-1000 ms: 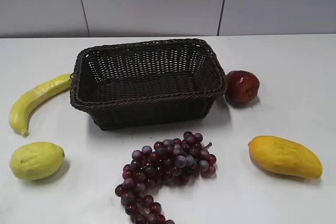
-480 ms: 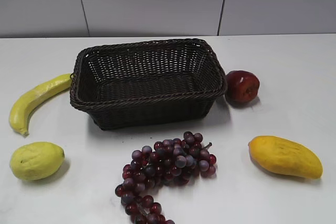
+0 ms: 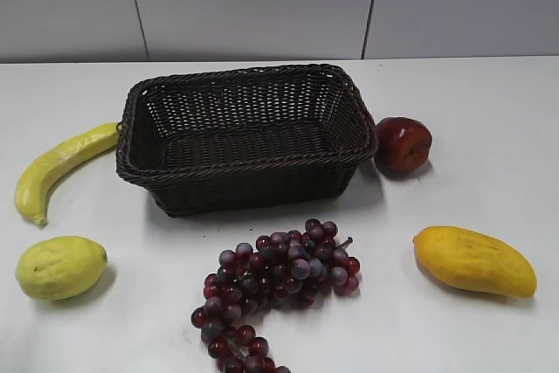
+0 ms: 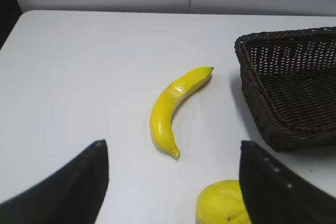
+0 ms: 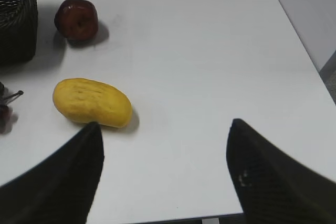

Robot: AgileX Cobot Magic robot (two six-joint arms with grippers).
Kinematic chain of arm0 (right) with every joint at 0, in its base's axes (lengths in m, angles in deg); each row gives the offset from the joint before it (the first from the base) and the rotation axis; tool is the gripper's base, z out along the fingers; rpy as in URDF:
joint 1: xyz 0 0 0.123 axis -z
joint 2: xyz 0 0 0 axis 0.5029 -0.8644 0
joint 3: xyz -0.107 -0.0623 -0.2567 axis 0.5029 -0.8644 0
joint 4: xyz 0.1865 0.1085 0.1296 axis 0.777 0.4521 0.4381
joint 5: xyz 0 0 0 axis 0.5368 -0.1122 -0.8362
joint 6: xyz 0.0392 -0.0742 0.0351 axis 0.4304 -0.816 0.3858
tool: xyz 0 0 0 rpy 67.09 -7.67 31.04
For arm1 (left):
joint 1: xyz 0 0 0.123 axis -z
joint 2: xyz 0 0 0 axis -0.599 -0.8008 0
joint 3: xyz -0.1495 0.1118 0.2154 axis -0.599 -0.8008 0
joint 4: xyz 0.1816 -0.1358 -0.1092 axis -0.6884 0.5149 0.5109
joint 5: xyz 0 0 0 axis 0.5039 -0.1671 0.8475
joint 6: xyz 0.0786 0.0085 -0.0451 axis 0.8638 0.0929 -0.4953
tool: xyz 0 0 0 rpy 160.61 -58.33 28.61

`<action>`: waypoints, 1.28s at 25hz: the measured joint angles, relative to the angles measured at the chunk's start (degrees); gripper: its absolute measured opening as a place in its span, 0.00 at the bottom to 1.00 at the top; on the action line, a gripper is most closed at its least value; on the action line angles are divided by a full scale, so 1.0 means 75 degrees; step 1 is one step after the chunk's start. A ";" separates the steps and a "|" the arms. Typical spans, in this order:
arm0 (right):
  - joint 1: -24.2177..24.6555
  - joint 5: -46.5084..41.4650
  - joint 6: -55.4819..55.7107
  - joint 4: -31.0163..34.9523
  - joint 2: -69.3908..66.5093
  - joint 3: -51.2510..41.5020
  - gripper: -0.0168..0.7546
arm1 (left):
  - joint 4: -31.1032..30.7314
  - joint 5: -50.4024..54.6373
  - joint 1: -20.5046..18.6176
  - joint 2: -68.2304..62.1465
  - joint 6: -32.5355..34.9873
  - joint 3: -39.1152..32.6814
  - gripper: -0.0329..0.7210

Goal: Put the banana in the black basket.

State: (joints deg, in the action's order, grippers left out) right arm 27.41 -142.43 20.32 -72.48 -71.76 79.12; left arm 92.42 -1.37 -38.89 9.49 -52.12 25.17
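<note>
White table holds banana [image 4: 169, 109] ahead of spread left tool [image 4: 170, 182].

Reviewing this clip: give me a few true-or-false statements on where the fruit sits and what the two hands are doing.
1. The banana lies on the table left of the basket. True.
2. The basket already holds fruit. False: it is empty.
3. The left hand is open above the table, holding nothing. True.
4. The apple sits beside the lemon. False: the apple is by the basket's right end, the lemon at front left.
5. The right hand grips the mango. False: it is open, the mango lying free.
</note>
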 joint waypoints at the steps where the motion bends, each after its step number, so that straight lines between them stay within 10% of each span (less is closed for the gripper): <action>1: 0.0000 0.0000 0.0000 0.0000 0.0000 0.0000 0.78 | 0.0022 -0.0238 0.0000 -0.0403 0.0000 0.0000 0.80; 32: 0.0000 0.0000 0.0000 0.0000 0.0000 0.0000 0.78 | 0.0390 -0.0864 0.0021 -1.0005 0.1088 0.4195 0.88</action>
State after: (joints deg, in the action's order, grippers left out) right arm 27.41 -142.43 20.32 -72.48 -71.76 79.12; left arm 95.35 -7.86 -38.74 -65.55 -43.96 56.64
